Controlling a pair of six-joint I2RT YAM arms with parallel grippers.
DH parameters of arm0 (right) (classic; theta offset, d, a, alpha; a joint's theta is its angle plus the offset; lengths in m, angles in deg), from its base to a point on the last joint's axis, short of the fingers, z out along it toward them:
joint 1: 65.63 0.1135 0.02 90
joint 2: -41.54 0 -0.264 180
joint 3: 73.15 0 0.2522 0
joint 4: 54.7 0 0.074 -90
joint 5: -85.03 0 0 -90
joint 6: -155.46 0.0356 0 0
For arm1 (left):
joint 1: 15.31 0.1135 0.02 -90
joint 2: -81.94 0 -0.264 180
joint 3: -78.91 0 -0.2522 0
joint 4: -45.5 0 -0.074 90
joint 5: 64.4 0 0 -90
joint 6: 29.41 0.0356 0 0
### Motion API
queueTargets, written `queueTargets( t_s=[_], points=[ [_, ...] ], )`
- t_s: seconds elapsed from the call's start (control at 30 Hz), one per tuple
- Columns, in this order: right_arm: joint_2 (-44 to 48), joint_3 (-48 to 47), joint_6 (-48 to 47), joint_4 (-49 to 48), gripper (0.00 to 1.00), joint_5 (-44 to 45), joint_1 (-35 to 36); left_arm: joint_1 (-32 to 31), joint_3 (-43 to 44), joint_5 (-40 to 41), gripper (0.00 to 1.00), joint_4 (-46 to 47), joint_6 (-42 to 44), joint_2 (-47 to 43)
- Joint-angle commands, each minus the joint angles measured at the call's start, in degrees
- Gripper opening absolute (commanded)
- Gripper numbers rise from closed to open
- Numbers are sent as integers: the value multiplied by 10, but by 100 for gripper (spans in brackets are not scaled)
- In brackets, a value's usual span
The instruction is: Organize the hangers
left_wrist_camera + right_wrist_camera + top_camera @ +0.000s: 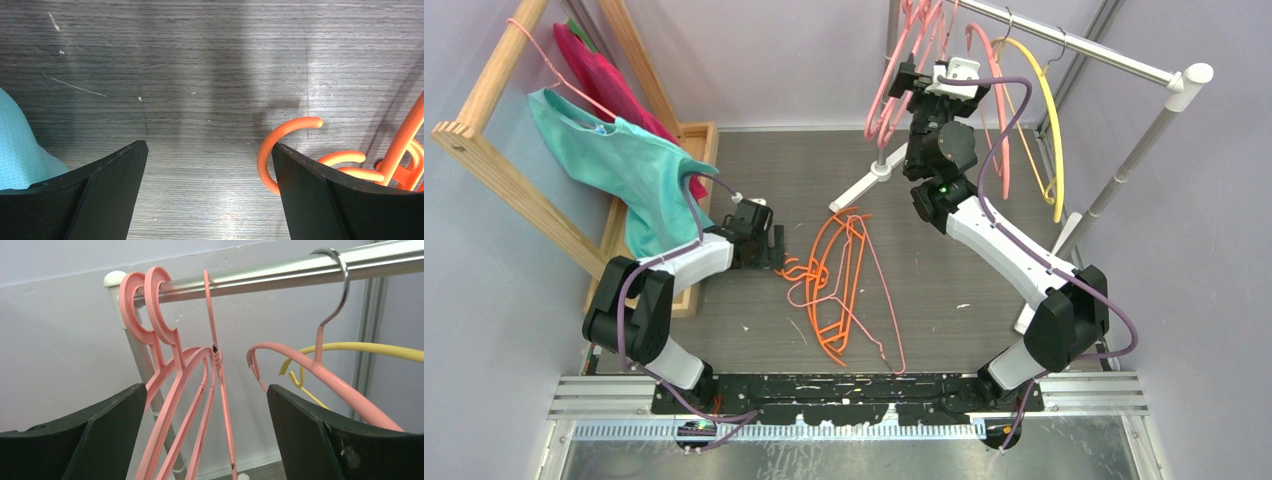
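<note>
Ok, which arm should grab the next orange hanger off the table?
Left. The left gripper, open, sits low over the table, an orange hanger hook beside one finger. The right gripper is up at the rail among hung pink hangers.

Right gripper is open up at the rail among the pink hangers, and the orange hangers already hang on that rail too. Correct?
Not quite. The orange hangers are not on the rail; they lie in a heap on the table, as the top external view shows. The right gripper is indeed open at the rail among the pink hangers.
</note>
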Motion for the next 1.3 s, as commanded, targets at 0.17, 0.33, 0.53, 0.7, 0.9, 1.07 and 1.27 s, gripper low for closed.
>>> queueTargets(
  t_s=[0.17,0.33,0.53,0.7,0.9,1.07,1.27],
  points=[
    [23,-24,4,-35,99,-24,-35,-2,25,3,98,3,7,2],
    [3,-47,4,-33,100,-37,-63,-2,27,4,98,1,8,4],
    [-3,-52,12,-38,100,-38,-103,-2,30,3,98,-1,9,6],
    [-2,-47,4,-45,100,-4,-132,-2,29,1,98,0,8,8],
    [11,-20,-13,-81,100,63,-157,-2,29,0,98,-1,8,8],
    [28,-1,-1,-81,100,114,-178,-2,29,-1,98,0,7,7],
    [55,23,7,-78,100,153,-192,-2,28,-1,98,0,7,8]
  ],
)
